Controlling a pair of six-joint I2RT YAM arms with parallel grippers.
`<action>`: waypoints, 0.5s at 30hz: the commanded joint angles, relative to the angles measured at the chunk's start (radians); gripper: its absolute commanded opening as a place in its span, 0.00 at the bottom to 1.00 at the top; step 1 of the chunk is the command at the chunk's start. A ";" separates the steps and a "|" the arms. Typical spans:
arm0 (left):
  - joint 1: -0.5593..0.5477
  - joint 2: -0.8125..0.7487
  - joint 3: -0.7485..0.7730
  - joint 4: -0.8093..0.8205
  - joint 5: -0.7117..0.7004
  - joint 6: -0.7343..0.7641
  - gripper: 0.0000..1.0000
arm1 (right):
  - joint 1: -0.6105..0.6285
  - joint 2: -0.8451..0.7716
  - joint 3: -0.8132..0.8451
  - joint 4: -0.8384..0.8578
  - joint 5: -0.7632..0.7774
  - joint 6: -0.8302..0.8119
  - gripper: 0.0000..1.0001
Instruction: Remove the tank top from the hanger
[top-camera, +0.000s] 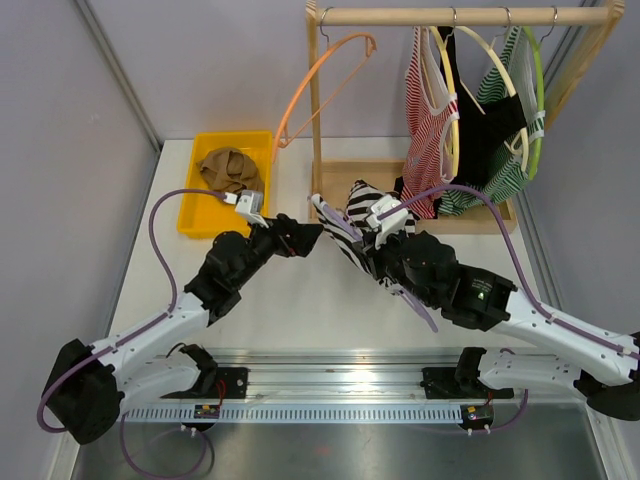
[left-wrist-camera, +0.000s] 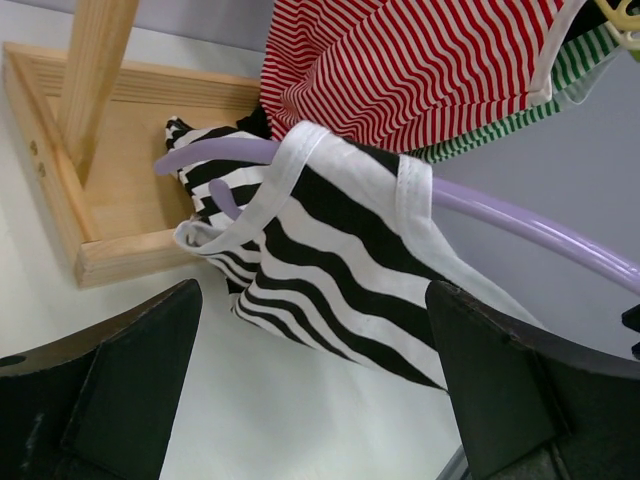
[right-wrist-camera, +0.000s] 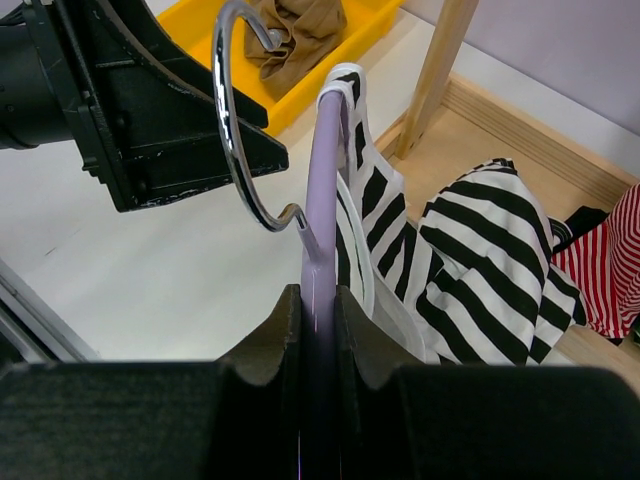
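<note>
**K:** Status?

**Me:** I'm on the stripping step and it's not done. The top (left-wrist-camera: 330, 250) is still on the hanger (left-wrist-camera: 520, 225), well above the counter (top-camera: 300, 300) and just in front of the rack (left-wrist-camera: 95, 60) base. One strap (left-wrist-camera: 285, 165) loops over the hanger's end, and the body is bunched along the arm.

**K:** Right pincer?

**Me:** The right pincer (right-wrist-camera: 318, 297) is clamped on the hanger's neck, just below the hook (right-wrist-camera: 228, 130). The jaws are closed tight on the plastic. That's my anchor.

**K:** Left?

**Me:** The left pincer (left-wrist-camera: 312, 288) is wide open and holds nothing. It's aimed at the top, and in the wrist view the strap and side hem sit between the fingers. I can't tell if the pads touch cloth. From above it's just beside the hanger's tip.

**K:** Next move?

**Me:** My read is to ease the left in and close on the strap near the hanger end. Then I'd draw it off that end, away from the right arm, while the right holds firm. The other shoulder comes after that.

**K:** Risks?

**Me:** The strap is thin, so it's easy to pinch the hanger along with the cloth. The red top (left-wrist-camera: 400, 60) hangs close behind, and I don't want to snag it.
</note>
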 joint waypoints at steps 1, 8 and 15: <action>-0.005 0.033 0.013 0.155 0.044 -0.042 0.96 | 0.008 -0.023 0.004 0.082 -0.016 -0.004 0.00; -0.007 0.081 0.033 0.202 0.049 -0.055 0.96 | 0.008 -0.028 -0.011 0.083 -0.019 -0.001 0.00; -0.007 0.124 0.048 0.233 0.047 -0.060 0.82 | 0.008 -0.031 -0.013 0.080 -0.022 -0.001 0.00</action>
